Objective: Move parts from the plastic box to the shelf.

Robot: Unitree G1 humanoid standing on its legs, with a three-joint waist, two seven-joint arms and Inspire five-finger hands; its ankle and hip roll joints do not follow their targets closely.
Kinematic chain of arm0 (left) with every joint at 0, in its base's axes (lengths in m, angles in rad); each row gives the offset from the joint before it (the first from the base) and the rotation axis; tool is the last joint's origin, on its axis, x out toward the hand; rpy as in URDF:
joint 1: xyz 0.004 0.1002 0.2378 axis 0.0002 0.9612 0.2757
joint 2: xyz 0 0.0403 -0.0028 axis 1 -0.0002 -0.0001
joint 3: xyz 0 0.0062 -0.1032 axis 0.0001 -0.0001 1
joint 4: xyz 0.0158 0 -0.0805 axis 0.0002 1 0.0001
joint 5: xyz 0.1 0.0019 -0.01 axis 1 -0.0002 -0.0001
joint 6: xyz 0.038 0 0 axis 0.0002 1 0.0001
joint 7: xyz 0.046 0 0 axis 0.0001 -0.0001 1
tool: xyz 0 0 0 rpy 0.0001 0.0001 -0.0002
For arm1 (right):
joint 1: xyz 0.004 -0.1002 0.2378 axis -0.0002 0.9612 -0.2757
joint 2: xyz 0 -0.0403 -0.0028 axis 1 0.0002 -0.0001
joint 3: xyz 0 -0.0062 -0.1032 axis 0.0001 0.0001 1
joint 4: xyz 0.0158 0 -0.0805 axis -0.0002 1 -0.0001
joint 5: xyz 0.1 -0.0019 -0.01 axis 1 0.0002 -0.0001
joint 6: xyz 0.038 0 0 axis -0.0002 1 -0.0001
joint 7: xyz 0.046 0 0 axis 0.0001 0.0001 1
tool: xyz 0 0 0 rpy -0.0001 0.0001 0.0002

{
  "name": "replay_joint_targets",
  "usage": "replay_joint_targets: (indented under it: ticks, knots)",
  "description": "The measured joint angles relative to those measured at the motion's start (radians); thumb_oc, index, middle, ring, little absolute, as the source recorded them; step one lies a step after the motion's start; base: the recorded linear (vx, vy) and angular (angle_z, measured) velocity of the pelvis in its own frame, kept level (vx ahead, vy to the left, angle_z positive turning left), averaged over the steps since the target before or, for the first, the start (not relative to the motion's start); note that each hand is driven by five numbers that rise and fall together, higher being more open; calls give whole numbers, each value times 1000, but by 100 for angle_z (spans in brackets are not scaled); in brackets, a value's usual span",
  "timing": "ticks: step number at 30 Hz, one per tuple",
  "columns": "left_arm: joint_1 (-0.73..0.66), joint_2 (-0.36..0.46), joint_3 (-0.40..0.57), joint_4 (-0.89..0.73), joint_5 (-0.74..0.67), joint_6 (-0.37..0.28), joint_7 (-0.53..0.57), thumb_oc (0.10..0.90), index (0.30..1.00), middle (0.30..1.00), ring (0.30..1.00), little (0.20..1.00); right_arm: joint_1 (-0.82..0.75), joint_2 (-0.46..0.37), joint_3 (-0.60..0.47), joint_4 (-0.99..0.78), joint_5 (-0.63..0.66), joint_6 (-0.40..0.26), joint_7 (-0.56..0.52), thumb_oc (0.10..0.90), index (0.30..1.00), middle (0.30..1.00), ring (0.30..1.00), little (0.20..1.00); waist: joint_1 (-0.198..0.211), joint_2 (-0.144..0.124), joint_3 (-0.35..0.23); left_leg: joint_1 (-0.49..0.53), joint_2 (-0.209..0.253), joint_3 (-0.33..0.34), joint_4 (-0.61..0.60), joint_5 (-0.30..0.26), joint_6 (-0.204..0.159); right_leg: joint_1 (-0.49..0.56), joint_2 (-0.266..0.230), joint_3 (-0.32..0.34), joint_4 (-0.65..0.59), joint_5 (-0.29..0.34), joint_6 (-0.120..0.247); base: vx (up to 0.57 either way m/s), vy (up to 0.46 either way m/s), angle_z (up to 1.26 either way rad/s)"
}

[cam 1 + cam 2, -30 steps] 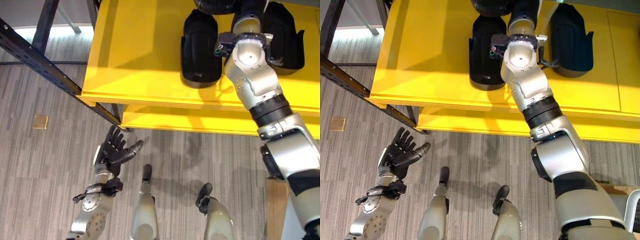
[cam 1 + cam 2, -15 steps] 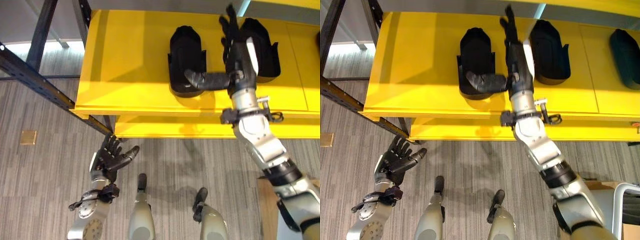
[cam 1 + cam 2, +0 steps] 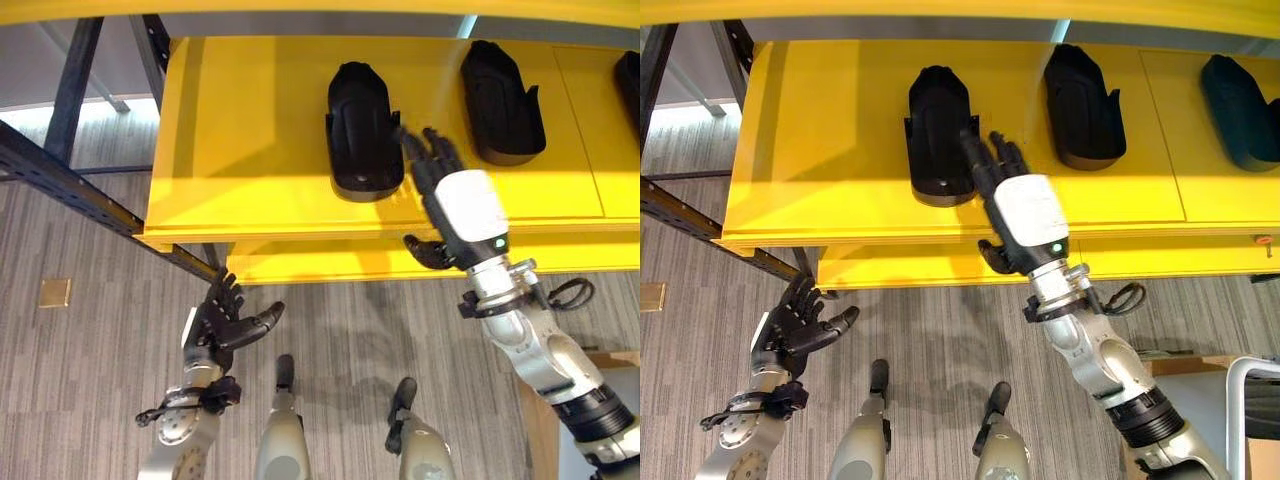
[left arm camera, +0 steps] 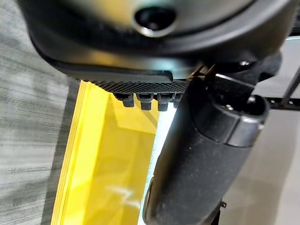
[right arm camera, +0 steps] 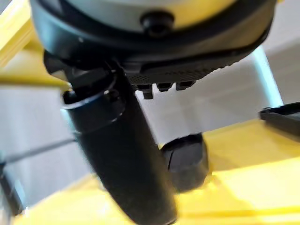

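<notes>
Hanging low over the grey carpet floor (image 3: 90, 330), left hand (image 3: 220, 320) is spread, fingers relaxed, holding nothing. Right hand (image 3: 1025, 215) reaches over the yellow shelf (image 3: 820, 160) edge, fingers straight and apart, empty, just beside the nearest black part (image 3: 937, 130). Parts are matte black, elongated moulded shells; second part (image 3: 1080, 90) and third part (image 3: 1237, 95) lie farther right, all resting on the shelf.

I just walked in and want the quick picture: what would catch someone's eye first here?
The bright yellow shelf stands out, with black parts lying on it in a row: one near the middle, another to its right. The right hand hovers open over the shelf's front edge beside the middle part, holding nothing. The left hand hangs open lower down, over the grey striped floor.
</notes>
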Motion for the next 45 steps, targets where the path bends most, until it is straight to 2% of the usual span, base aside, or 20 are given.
replay_joint_targets:
  ticks: [5, 10, 14, 26, 39, 45]
  knots:
    - [-5, -1, -7, 3, 2, 0, 2, 900, 1000, 1000, 1000, 1000, -83, 18, 102, 144, -123, 10, -1, 900, 1000, 1000, 1000, 1000, 0, 0, 0, 3, 1, -1, 0, -1, -1, 5, 0, 0, -4, 1, 1, -6, -4, 0]
    - [-2, -35, -5, 10, 2, -1, 22, 900, 1000, 1000, 1000, 1000, -97, 75, 114, 206, -162, 44, -6, 900, 1000, 1000, 1000, 1000, 5, 1, 0, 3, 1, -1, 0, -1, -1, 7, -2, 0, -13, 6, 2, 0, 0, 0]
    - [-6, -37, -9, 18, 2, -1, 22, 900, 1000, 1000, 1000, 1000, -109, 116, 122, 248, -162, 59, -9, 900, 1000, 1000, 1000, 1000, 8, 1, 0, 2, 1, -1, -1, -1, -1, 8, 1, 1, -20, 9, 3, 0, 0, 0]
    - [-4, -37, -8, 24, 2, -4, 24, 900, 1000, 1000, 1000, 1000, -126, 147, 134, 267, -155, 86, -35, 900, 1000, 1000, 1000, 1000, 28, 1, 0, 2, -1, -1, 0, -1, -1, 9, 1, 1, -22, 9, 3, 0, 0, 0]
    - [-4, -37, -7, 35, 1, -16, 61, 900, 1000, 1000, 1000, 1000, -148, 213, 143, 390, -99, 114, -61, 900, 1000, 1000, 1000, 1000, 28, 4, 1, 2, -1, -1, 0, -1, -1, 9, -3, 1, -22, 9, 3, 0, 0, 0]
    - [-4, -37, -7, 36, 1, -21, 61, 900, 1000, 1000, 1000, 1000, -148, 218, 143, 402, -79, 115, -71, 900, 1000, 1000, 1000, 1000, 27, 5, 2, 2, -1, -1, 0, -2, -1, 9, -3, 1, -22, 9, 4, 0, 0, 0]
